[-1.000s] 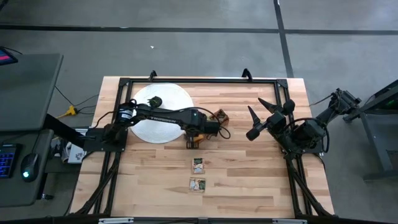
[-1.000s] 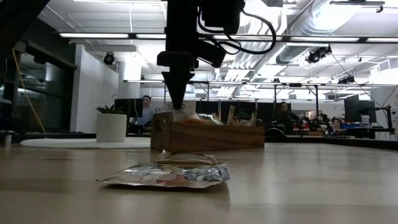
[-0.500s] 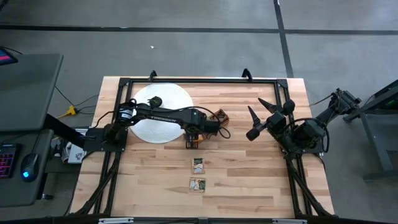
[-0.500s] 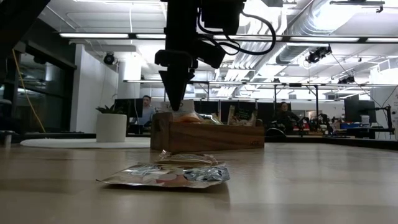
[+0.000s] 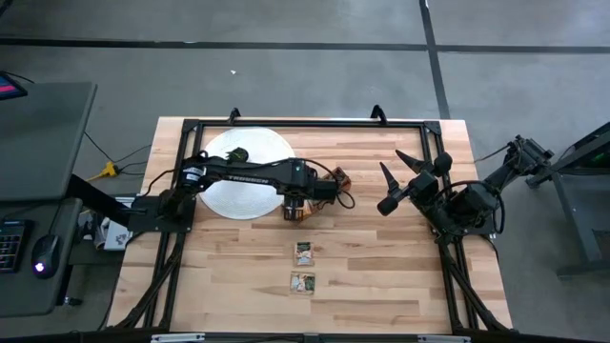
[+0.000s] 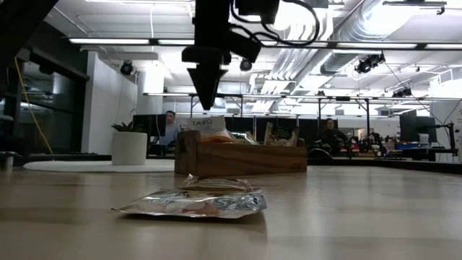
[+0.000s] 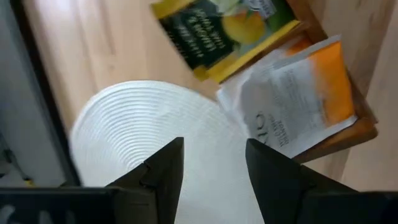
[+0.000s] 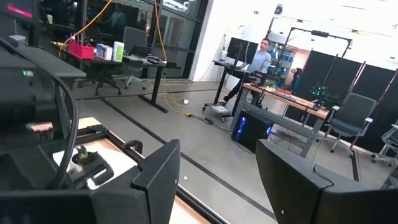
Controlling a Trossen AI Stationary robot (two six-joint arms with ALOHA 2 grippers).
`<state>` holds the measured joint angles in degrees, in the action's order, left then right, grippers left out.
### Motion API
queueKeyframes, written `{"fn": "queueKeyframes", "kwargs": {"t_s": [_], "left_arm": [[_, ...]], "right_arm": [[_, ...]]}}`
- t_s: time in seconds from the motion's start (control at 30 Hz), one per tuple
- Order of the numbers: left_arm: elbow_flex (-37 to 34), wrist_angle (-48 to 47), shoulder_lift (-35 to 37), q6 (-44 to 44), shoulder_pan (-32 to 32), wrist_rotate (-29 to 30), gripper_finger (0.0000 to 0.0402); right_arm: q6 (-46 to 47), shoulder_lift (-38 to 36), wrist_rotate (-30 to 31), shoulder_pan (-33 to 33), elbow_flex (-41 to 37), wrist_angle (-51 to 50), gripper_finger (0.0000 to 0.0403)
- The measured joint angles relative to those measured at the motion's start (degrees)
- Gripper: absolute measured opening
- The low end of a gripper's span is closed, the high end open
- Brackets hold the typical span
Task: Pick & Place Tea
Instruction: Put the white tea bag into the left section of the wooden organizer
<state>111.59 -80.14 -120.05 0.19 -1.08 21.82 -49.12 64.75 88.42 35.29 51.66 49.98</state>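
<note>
Since a second earlier the left gripper (image 6: 205, 101) had lifted off the wooden box (image 6: 242, 157) with its fingers parted and empty, leaving an orange-and-white sachet (image 7: 305, 96) in the end compartment, while two more sachets (image 5: 303, 268) waited on the table (image 5: 381, 276).

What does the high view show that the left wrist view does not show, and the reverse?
Only the high view shows two tea sachets lying loose on the table, and the right gripper, open and waiting. Only the left wrist view shows print on the orange-and-white sachet and green-and-yellow sachet in the wooden box. Both show the white disc and the open left gripper.
</note>
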Motion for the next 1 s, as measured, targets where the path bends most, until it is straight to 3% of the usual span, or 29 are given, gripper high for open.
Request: {"fn": "queueKeyframes", "kwargs": {"t_s": [0.13,0.3,0.57,1.0], "left_arm": [[3.42,-1.57,0.00,0.27,0.00,0.36,0.0168],[7.02,2.83,0.09,2.52,-0.42,-10.91,0.0151],[5.09,10.44,-0.47,2.31,-1.33,-19.36,0.0010],[4.88,4.42,-2.20,3.19,-1.31,-19.75,0.0001]], "right_arm": [[0.00,0.00,0.00,0.00,0.00,0.00,0.0206],[-0.02,0.00,0.02,0.00,0.00,-0.01,0.0206],[-1.50,0.00,1.60,0.02,0.00,0.00,0.0206],[-7.56,-0.80,1.62,1.77,0.00,-0.01,0.0206]]}}
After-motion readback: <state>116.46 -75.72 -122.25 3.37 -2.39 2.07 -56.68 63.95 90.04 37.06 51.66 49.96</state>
